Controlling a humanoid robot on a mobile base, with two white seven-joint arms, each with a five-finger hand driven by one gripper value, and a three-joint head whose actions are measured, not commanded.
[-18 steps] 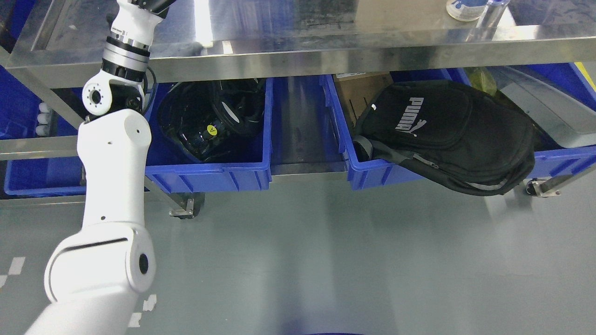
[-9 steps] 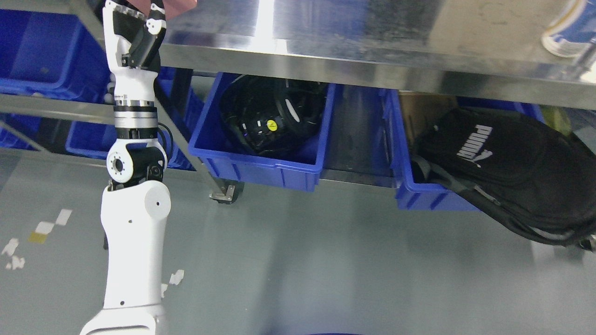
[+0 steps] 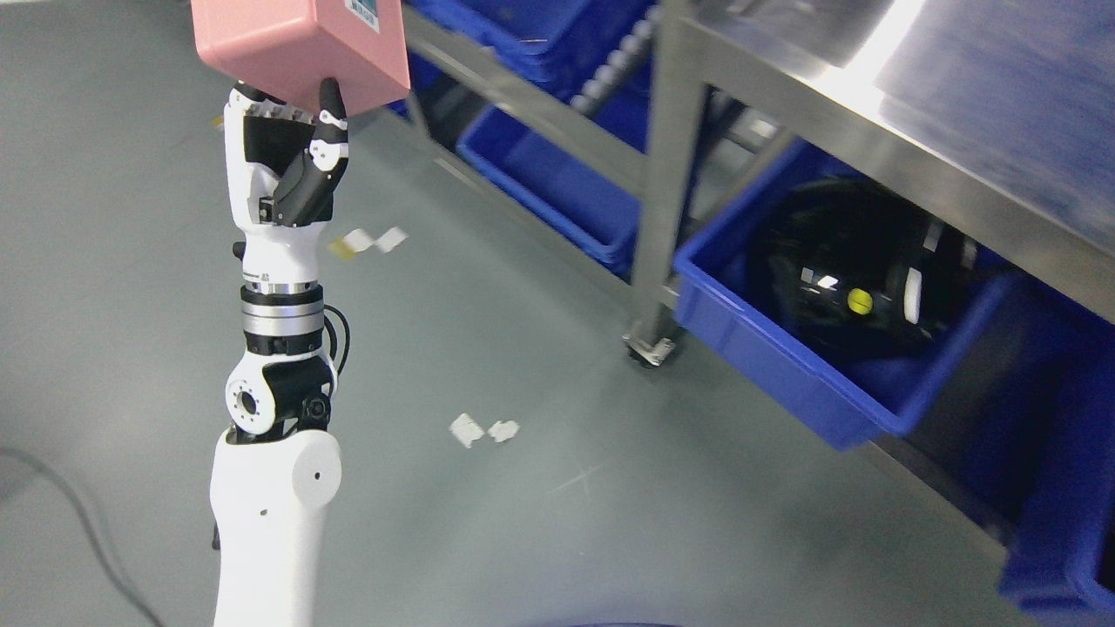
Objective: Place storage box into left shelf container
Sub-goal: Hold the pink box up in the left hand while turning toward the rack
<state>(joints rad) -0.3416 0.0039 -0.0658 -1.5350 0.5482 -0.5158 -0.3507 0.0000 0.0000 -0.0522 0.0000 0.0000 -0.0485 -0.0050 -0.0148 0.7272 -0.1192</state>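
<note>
A: Where is the storage box (image 3: 300,48)?

B: Up at the top left of the view, over open floor (image 3: 523,514). The left hand (image 3: 287,152) holds it from below, thumb pressed on the near face, the other fingers (image 3: 257,103) curled under the bottom edge.

A: How will it handle?

B: It looks like a pink, rigid, smooth-walled plastic box, probably light, since a fingertip grip carries it. I judge the smooth shell could slip. A hold spanning two opposite walls would be surer than this pinch at the lower edge.

A: And the right hand?

B: Not visible.

A: What stands around?

B: A steel counter (image 3: 958,96) runs along the right, its leg (image 3: 658,174) and caster (image 3: 649,348) just beside a blue bin (image 3: 784,366) holding black gear with a yellow sticker. Further left, lower shelf rails (image 3: 523,100) carry more blue bins (image 3: 557,187).

A: Anything in the way?

B: Not the rail over those left bins or the counter leg. The box is moving away from them, over open floor.
</note>
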